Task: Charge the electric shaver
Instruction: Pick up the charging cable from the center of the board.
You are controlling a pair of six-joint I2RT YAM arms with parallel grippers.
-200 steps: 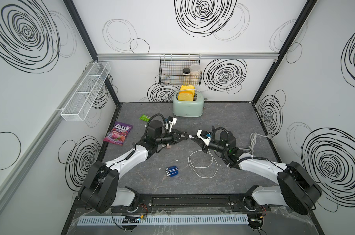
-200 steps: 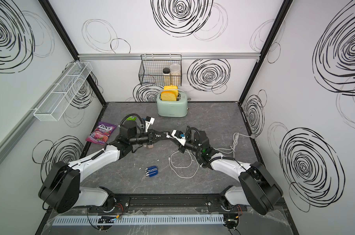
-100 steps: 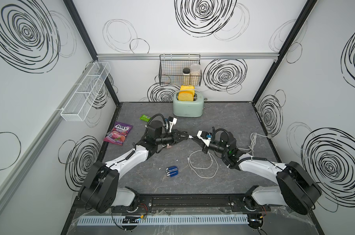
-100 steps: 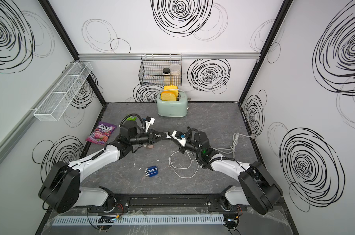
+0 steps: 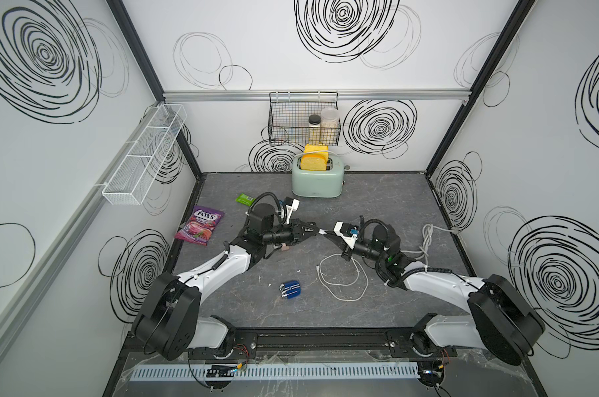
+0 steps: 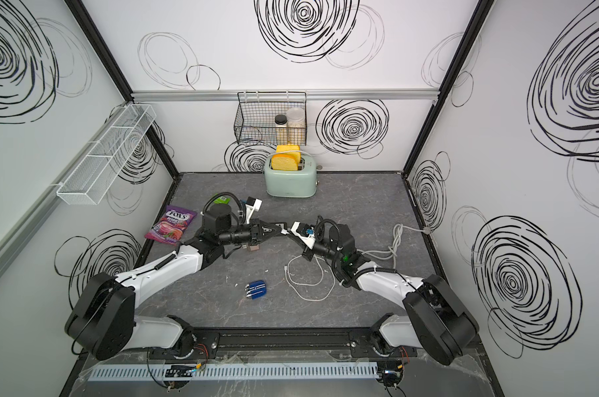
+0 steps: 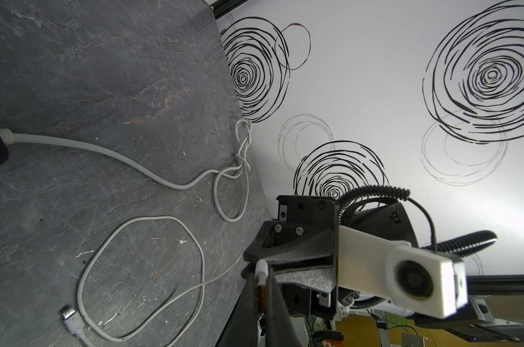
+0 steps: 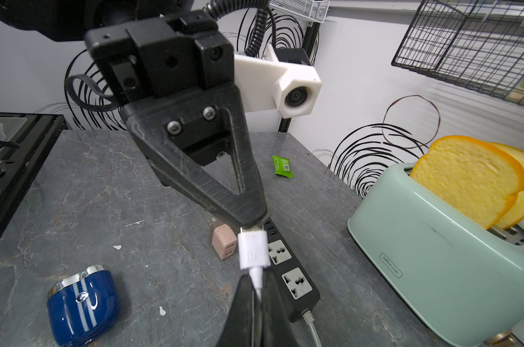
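Over the middle of the table (image 5: 387,206): both my grippers meet in the air, tip to tip, sharing one white plug (image 8: 252,251). I judge this a regrasp, so the plug can go on to the charger.
Cable slack: the white cable (image 7: 158,216) lies in a loose loop on the table below. I should move slowly so the loop does not drag or snag.
Power strip (image 8: 287,272): it lies under the meeting point, so I should not dip while two grips share the plug.
Electric shaver (image 8: 83,303): it lies on the table towards the front edge, well apart from both grippers and not yet connected.
Charger adapter (image 8: 223,245): the pinkish cube rests beside the strip's end, unplugged. The plug's metal end must stay free and square to it.
Release order: only one grip should let go, and only once the other is firm, or the plug drops.
Left arm (image 5: 219,268): stretched low from the front rail, forearm near level, wrist pointing at my right one.
Right arm (image 5: 439,285): a mirror of it, reaching in with the wrist near level.
Left gripper (image 8: 252,224): jaws together, pinching the plug's far end.
Right gripper (image 8: 256,284): jaws together, clamped on the cable's neck just behind the plug.
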